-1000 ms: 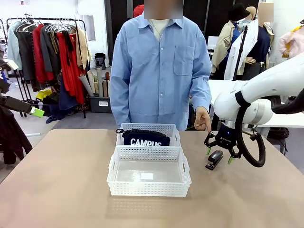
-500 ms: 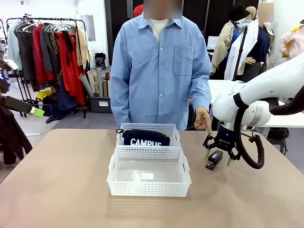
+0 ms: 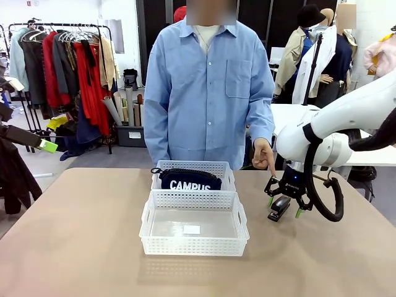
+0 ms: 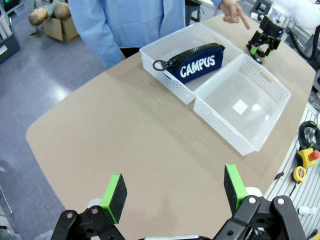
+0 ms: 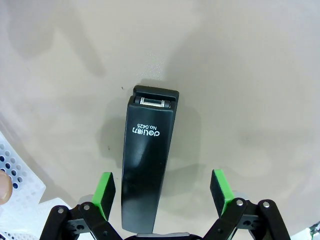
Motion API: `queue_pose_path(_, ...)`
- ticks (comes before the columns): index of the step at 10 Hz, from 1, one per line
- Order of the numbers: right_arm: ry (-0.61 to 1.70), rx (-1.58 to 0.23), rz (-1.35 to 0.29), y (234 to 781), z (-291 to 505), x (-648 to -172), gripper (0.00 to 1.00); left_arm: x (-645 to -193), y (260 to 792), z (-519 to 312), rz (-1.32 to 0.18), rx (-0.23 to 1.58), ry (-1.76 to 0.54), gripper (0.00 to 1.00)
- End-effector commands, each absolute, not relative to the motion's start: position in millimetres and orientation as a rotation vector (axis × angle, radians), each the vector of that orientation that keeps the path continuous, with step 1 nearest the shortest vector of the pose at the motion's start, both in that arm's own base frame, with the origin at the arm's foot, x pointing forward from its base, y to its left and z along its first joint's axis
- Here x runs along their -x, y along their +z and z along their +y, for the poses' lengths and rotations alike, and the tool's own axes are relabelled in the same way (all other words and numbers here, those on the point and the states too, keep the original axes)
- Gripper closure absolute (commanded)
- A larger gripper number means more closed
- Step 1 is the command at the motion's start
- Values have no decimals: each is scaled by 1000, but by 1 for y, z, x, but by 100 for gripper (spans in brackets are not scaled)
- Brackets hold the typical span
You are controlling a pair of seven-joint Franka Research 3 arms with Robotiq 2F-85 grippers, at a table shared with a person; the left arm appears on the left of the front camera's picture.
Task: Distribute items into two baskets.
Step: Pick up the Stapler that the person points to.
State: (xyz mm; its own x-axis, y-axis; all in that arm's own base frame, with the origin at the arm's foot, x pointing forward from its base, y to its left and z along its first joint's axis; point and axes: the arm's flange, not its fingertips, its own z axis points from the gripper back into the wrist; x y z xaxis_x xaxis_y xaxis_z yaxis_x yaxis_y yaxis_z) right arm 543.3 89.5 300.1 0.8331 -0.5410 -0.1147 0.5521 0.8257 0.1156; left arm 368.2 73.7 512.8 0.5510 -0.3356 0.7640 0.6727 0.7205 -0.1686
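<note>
A small black stapler [image 3: 279,209] [image 5: 147,165] lies flat on the tan table, right of the baskets. My right gripper [image 3: 284,205] [image 5: 162,190] stands open astride it, one green pad on each side, apart from its flanks. The far basket [image 3: 192,164] [image 4: 150,56] holds the navy "CAMPUS" pouch [image 3: 189,181] [image 4: 197,62]. The near basket [image 3: 193,246] [image 4: 250,145] has only a small white label inside. My left gripper [image 4: 174,189] hangs open high above bare tabletop, nothing between its pads.
The person stands at the far edge, one hand [image 3: 264,154] [image 4: 232,9] pointing down just behind the stapler. A corner of a basket [image 5: 12,170] lies close to my right gripper. Cables and a yellow stop button [image 4: 305,165] sit beyond the table's edge.
My right gripper has come down a little, so its open fingers now straddle the stapler. The baskets, pouch and person's hand have stayed put.
</note>
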Motion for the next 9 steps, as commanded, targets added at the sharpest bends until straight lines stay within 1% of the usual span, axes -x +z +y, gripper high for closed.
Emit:
queue_pose_path(1,-581,-147,77,302,89,-543,0,-368,515,74,-776,490,-619,0)
queue_pose_path(6,-581,-146,78,300,89,-543,0,-368,515,74,-776,490,-619,0)
queue_pose_path(7,-598,-122,56,299,93,-547,6,-368,515,74,-776,490,-619,0)
queue_pose_path(8,-616,-112,49,299,95,-548,20,-368,515,74,-776,490,-619,0)
queue_pose_path(9,-619,-105,46,298,96,-548,37,-368,515,74,-776,490,-619,0)
